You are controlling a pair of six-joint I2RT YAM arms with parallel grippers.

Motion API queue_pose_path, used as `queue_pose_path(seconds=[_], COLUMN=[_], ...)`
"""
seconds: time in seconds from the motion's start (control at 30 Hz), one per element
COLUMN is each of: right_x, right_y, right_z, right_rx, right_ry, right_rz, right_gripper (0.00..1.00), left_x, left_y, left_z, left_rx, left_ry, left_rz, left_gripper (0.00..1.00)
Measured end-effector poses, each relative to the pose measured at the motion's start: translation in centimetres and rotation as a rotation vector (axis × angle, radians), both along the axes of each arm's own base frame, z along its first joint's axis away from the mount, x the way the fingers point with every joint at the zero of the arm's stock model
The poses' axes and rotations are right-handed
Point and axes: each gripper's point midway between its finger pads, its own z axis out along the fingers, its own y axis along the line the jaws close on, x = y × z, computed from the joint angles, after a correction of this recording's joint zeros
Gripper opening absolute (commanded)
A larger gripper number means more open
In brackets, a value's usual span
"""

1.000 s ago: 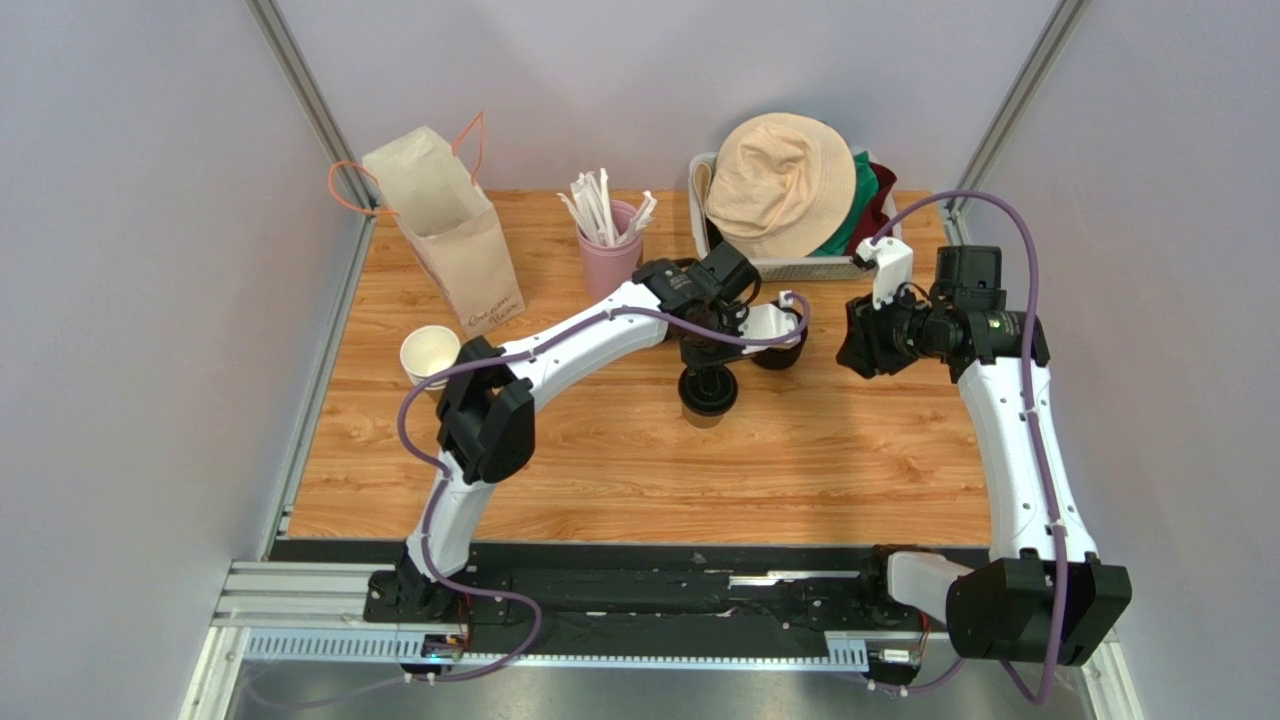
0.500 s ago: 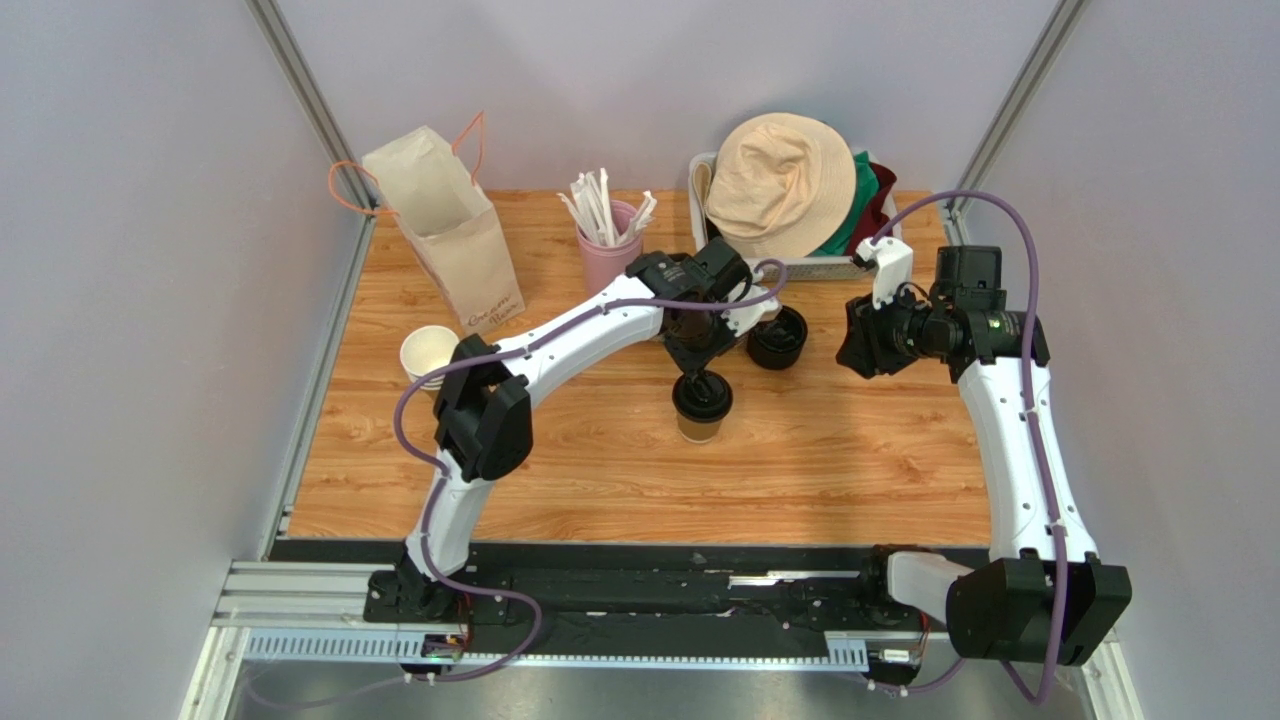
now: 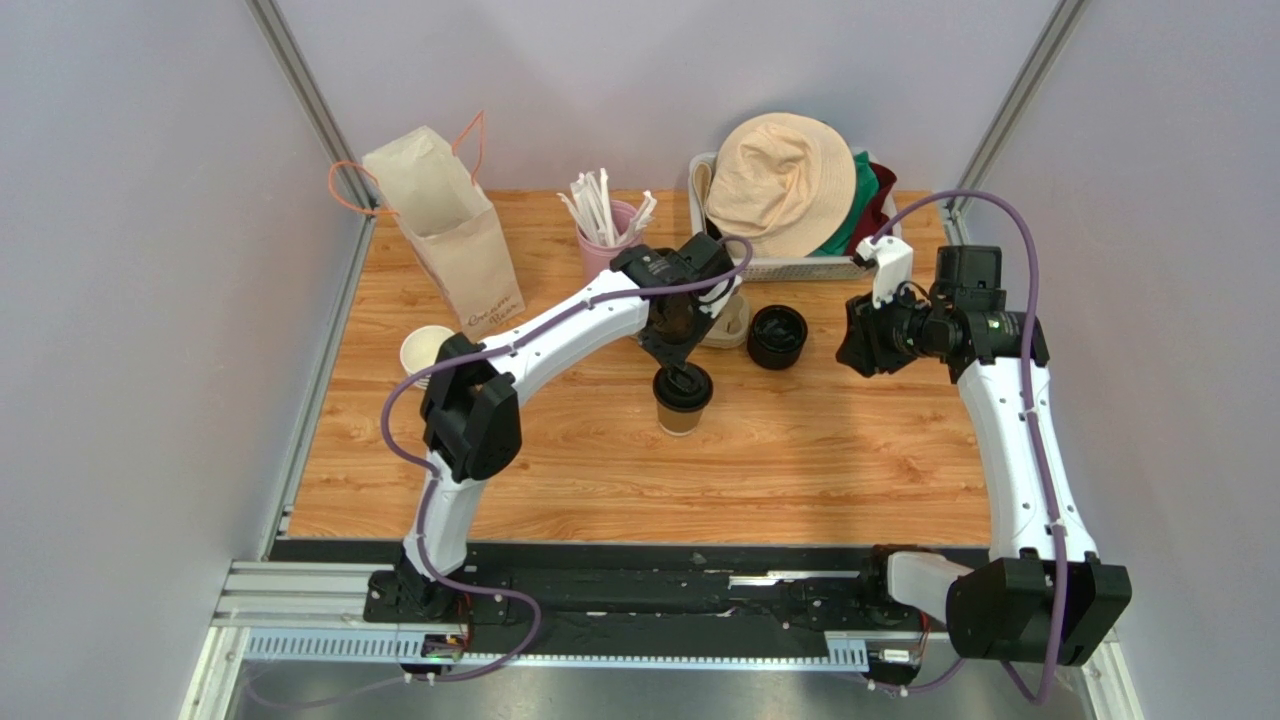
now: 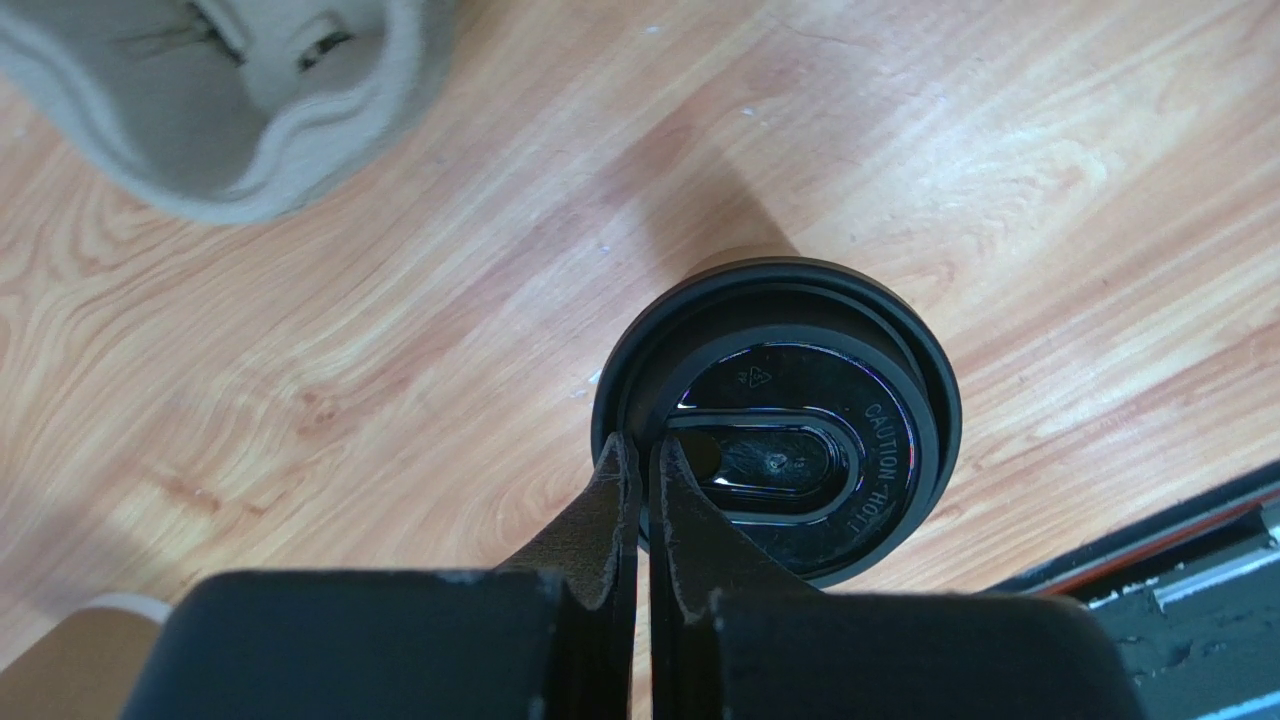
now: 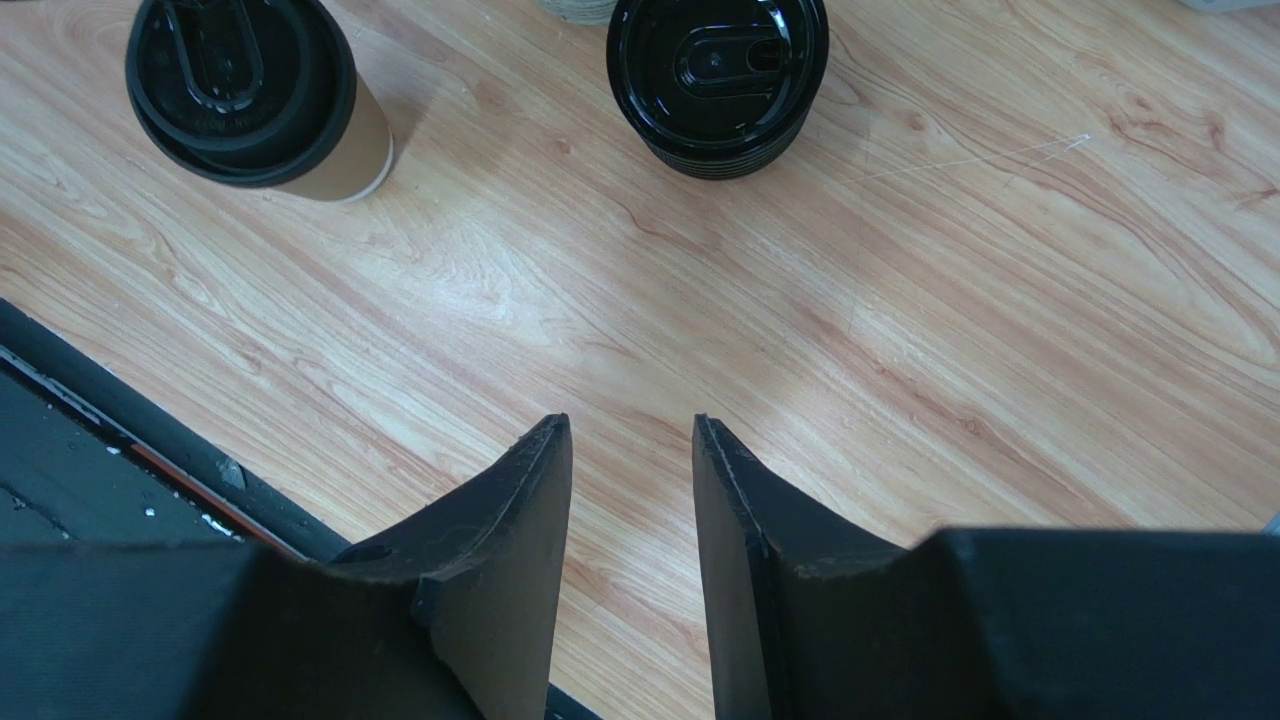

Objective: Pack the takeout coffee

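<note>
Takeout coffee (image 3: 682, 387): upright mid-table, black lid on, held by its lid in the left gripper. Shifted a little leftward over the last second, off from the stack of black lids (image 3: 777, 333) but still near it. Moved along with the left gripper (image 4: 639, 458), fingers closed on the lid, tips at the edge of its sip recess. Looks like a grasp by the lid, not a nudge or a press. Not yet packed; already gripped and being moved left.

Readable on the lid in the left wrist view: "CAUTION HOT" along the rim, plus a small triangle mark above the sip flap.

Further right, right gripper (image 5: 631, 450): fingers spread, hanging over bare wood, holding nothing, unmoved in that time.

Just behind the coffee, grey pulp cup carrier (image 3: 730, 320), still partly hidden by the left arm. Far left, lidless paper cup (image 3: 428, 353). Beyond, pink cup of wrapped sticks (image 3: 606, 255). At the back, paper bag (image 3: 451, 225) with print too small to read, likely a packing target.
</note>
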Motion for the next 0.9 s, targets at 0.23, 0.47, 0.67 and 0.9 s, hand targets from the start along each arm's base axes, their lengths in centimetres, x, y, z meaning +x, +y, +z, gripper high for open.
queue_pose_path(seconds=[0.23, 0.47, 0.67, 0.9], right_x=[-0.1, 0.0, 0.1, 0.1], right_y=[0.0, 0.0, 0.1, 0.2], right_z=[-0.4, -0.7, -0.9, -0.8], right_rx=[0.001, 0.002, 0.006, 0.012], right_ry=[0.011, 0.020, 0.028, 0.028], right_rz=[0.000, 0.000, 0.001, 0.001], right_gripper=[0.39, 0.39, 0.39, 0.39], left_x=[2.4, 5.2, 6.3, 5.2], left_y=[3.2, 10.6, 15.9, 18.0], left_z=[2.4, 4.2, 3.1, 0.7], left_rx=[0.002, -0.013, 0.008, 0.056], left_ry=[-0.082, -0.109, -0.099, -0.054], left_rz=[0.127, 0.322, 0.451, 0.496], left_gripper=[0.00, 0.00, 0.00, 0.00])
